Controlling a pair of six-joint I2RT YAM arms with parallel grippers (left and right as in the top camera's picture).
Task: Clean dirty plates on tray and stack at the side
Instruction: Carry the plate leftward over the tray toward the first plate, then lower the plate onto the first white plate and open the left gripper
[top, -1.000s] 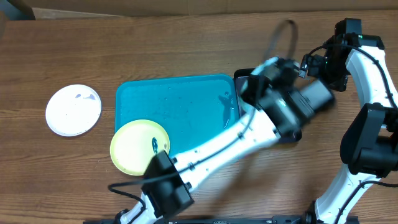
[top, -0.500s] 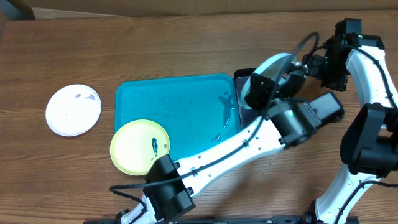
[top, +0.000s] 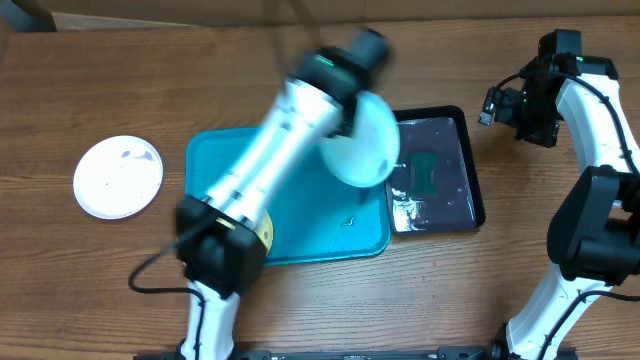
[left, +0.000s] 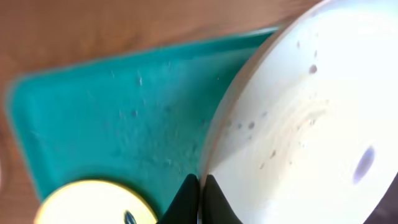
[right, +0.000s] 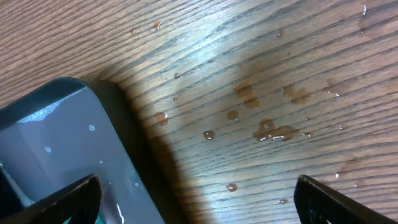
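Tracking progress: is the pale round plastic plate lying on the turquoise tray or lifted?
Lifted: left gripper pinches the plate by its rim, above the tray.

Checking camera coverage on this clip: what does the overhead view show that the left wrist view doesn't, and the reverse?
Only overhead: the white plate alone on the table, and the black tray with its sponge.
Only left wrist: the left gripper pinching the held plate by its rim, and dark specks on that plate's face.
Both: the turquoise tray, the yellow plate at its corner (overhead, mostly hidden by the arm), and the held plate above the tray.
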